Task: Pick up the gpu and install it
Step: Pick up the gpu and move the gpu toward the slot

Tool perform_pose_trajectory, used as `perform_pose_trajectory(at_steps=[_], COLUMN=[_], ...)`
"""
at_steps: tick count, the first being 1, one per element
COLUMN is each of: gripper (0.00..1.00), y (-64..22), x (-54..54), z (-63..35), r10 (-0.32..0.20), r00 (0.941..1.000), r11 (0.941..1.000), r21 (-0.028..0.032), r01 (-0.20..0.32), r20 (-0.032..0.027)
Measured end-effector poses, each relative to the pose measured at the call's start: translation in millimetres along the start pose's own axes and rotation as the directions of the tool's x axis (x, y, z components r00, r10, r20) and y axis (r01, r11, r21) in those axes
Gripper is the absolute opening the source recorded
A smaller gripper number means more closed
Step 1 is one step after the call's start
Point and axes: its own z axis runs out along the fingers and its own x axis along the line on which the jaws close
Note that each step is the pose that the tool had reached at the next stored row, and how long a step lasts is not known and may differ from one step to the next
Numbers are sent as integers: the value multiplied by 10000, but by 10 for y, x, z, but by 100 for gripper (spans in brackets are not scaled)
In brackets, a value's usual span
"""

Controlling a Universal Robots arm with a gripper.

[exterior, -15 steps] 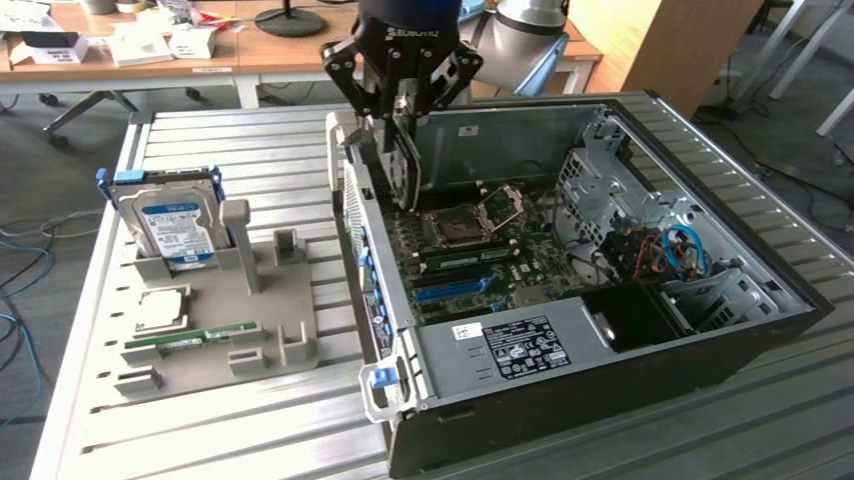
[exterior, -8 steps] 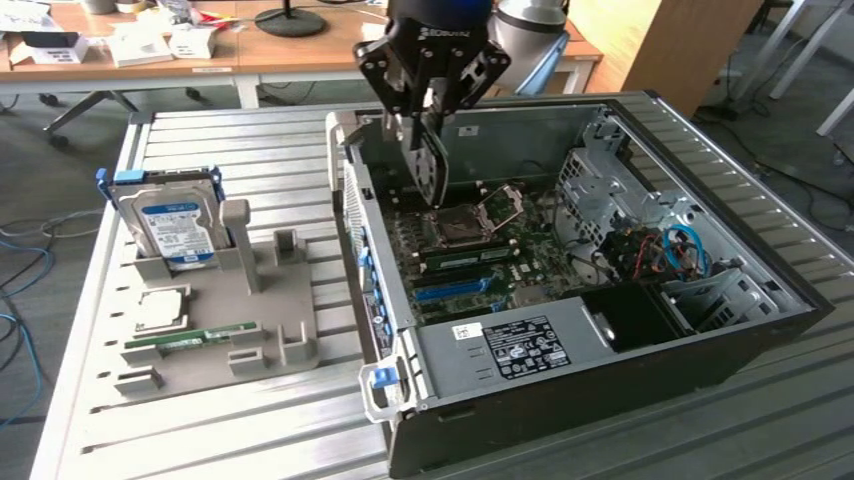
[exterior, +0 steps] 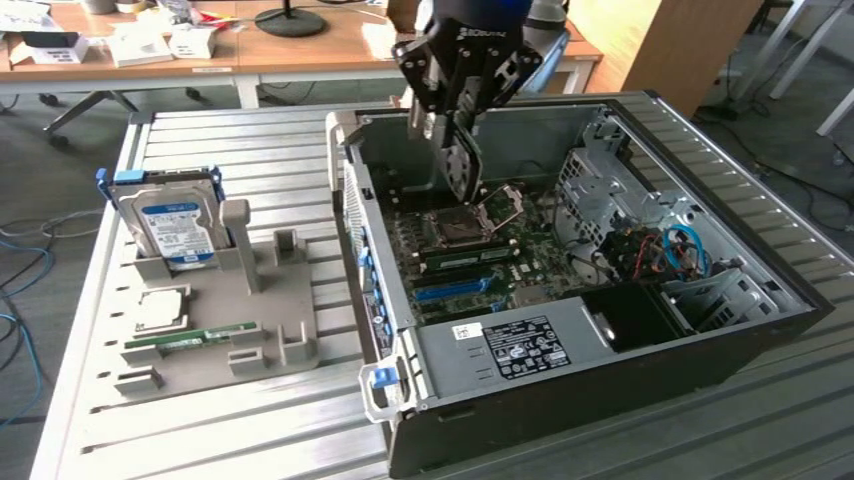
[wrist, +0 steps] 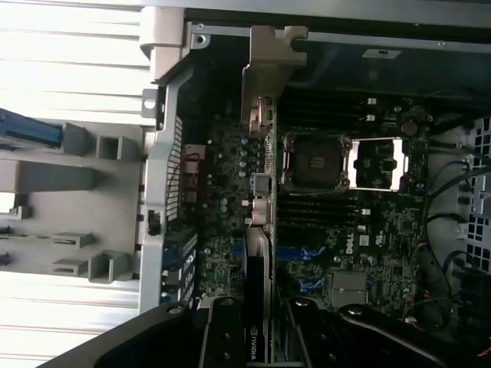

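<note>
At the exterior view's left the hard drive (exterior: 174,225) stands in its tray (exterior: 300,335); your hand (exterior: 454,128), part closed, grips the gpu (exterior: 463,168) upright above the motherboard (exterior: 534,262). You look mid-install: seating calls for aligning its edge with the blue slot (exterior: 449,290).

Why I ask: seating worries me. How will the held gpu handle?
Probably stiff: the gpu hangs straight from the gripper. Likely fairly solid, being a board with a black shroud. Held at one end, it may pivot if nudged.

Soft even light; in the wrist view the table (wrist: 69,46) glares white, the case (wrist: 445,73) dim.
</note>
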Motion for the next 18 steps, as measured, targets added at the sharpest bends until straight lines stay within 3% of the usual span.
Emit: perform_pose_trajectory(at_steps=[12,18], gripper=[26,26], y=[-16,-17], x=[-452,-475], z=[-8,-9], r10=[-2,0], r00=[10000,10000], r11=[10000,10000], r21=[0,0], r01=[2,0], r20=[-1,-1])
